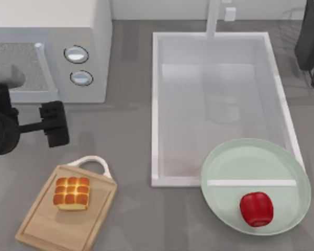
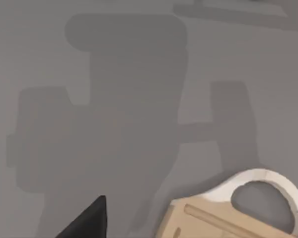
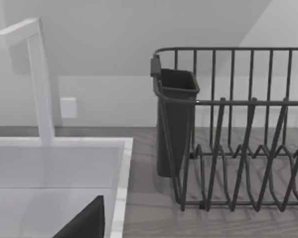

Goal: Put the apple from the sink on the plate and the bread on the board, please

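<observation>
bread [image 1: 71, 193] is seen on board [image 1: 68, 212], just below left gripper [image 1: 54, 124], fingers spread apart | apple [image 1: 256, 208] is seen on plate [image 1: 256, 186]

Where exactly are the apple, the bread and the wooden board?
apple [image 1: 256, 208], top view, middle of its red skin.
bread [image 1: 71, 192], top view, centre bun.
board [image 1: 52, 230], top view, bare wood below the bread.

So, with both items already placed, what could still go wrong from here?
1. The plate overlaps the sink rim at its corner, so it may sit tilted, and the apple near its lower edge could roll off.
2. The left gripper hangs just above the board; a low move could nudge the bread.
</observation>
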